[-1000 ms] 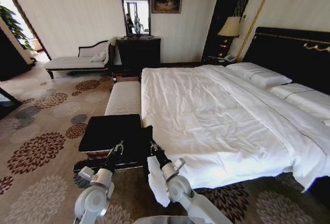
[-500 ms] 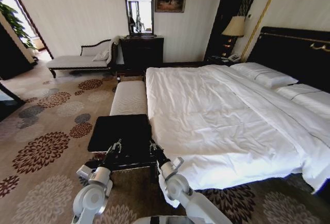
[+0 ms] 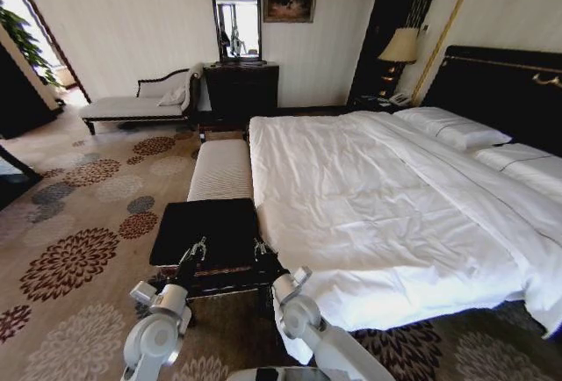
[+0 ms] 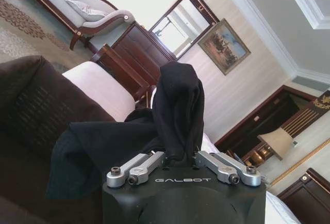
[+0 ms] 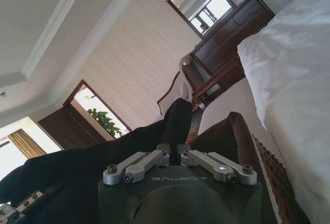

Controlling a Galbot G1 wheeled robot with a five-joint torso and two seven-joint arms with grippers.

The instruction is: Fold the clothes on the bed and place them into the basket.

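Note:
Both grippers hold the clothes, a black T-shirt (image 3: 226, 251), stretched between them just above the basket (image 3: 180, 273). The basket is low, with brown wicker sides and a black lining, and stands on the near end of the bench at the foot of the bed (image 3: 378, 197). My left gripper (image 3: 191, 253) is shut on a bunched fold of the T-shirt (image 4: 178, 100), as the left wrist view shows. My right gripper (image 3: 260, 249) is shut on another part of the T-shirt (image 5: 172, 123), with the basket's wicker side (image 5: 273, 172) beside it. The shirt's lettering is hidden.
The pale upholstered bench (image 3: 219, 166) runs on beyond the basket along the bed's foot. A dark dresser (image 3: 240, 89) with a mirror and a chaise (image 3: 132, 104) line the far wall. Patterned carpet (image 3: 79, 214) lies open to the left.
The whole view has shifted a little, so the camera moved. The basket now lies more squarely under both grippers. Both grippers still hold the black T-shirt.

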